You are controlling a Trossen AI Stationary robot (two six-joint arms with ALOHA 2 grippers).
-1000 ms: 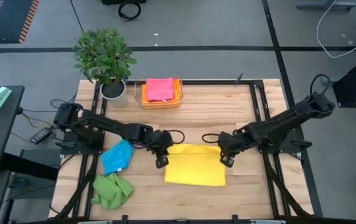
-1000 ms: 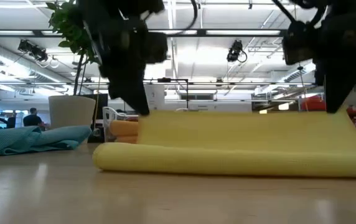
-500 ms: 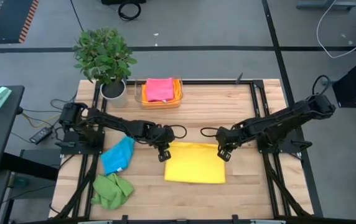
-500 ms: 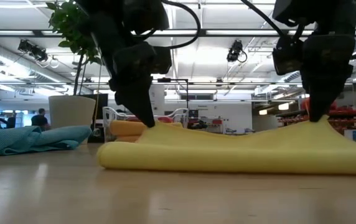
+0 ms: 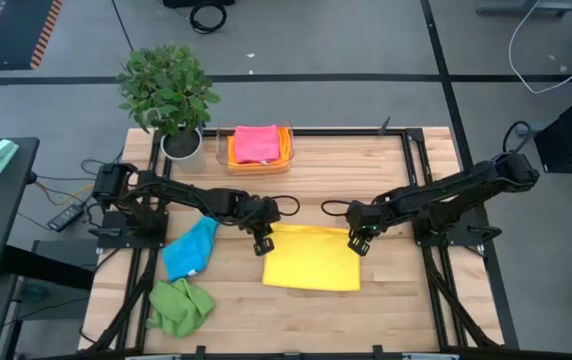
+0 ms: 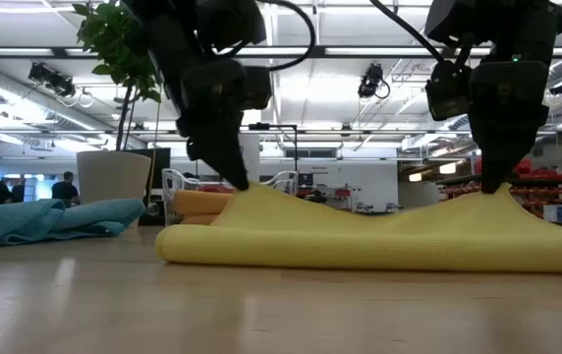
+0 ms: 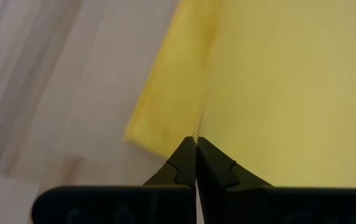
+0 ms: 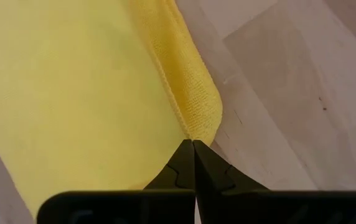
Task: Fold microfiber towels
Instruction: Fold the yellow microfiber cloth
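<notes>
A yellow microfiber towel (image 5: 311, 260) lies folded double on the wooden table (image 5: 386, 180), its fold toward the near edge. My left gripper (image 5: 262, 243) is shut on its far left corner and my right gripper (image 5: 357, 243) on its far right corner. In the low view both corners stand up as small peaks under the left gripper (image 6: 234, 183) and right gripper (image 6: 497, 187), and the cloth sags between them. A blue towel (image 5: 188, 250) and a green towel (image 5: 179, 305) lie crumpled at the near left. My left gripper pinches the yellow towel's far left corner (image 7: 198, 127) between its fingertips, slanting down from above. The corner is lifted a little and the rest lies on the lower layer. How many layers it holds, I cannot tell. My right gripper pinches the far right corner (image 8: 196, 127) between its fingertips, pointing steeply down. The corner is raised into a small peak, and the cloth slopes down slack from it onto the table.
An orange tray (image 5: 284, 160) with a pink towel (image 5: 256, 142) stands at the far edge, beside a potted plant (image 5: 171, 95) at the far left corner. Bare wood lies to the right of the yellow towel and along the near edge.
Both grippers, still shut on the corners, have carried the towel's upper edge toward the far edge and down. That edge was held high and level; now it has sunk onto the lower layer and sags between the two peaks.
</notes>
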